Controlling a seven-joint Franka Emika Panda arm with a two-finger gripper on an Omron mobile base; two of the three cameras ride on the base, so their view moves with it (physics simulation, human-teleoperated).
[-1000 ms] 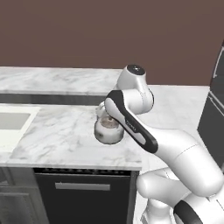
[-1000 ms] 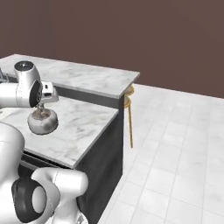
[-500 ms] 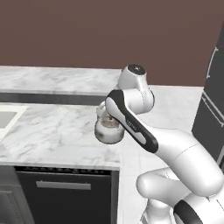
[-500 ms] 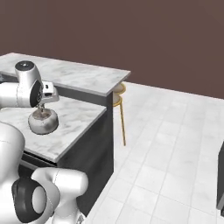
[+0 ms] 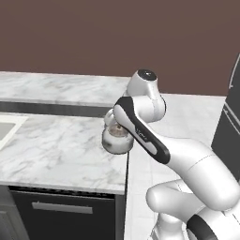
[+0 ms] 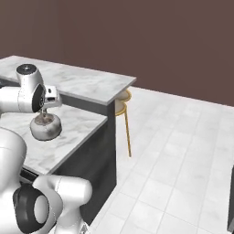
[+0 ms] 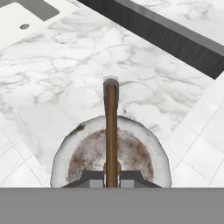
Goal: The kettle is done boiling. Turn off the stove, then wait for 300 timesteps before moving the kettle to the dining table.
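Observation:
The kettle hangs by its thin brown handle just above the lower marble counter, close to that counter's right end. My gripper is shut on the handle from above, and the squat silvery body with its brownish top sits straight below the hand. The dining table is the raised marble tier just behind the kettle, beyond a dark step. The stove is out of view.
A sink is sunk into the counter to the left. A dark dishwasher front lies below the counter. A wooden stool stands under the table's far end. White tiled floor spreads to the right, with a dark appliance beside it.
The base has driven to the right, so the counter and sink have slid left in the left base view. The kettle stays held in the shut gripper, now nearer the counter's right end.

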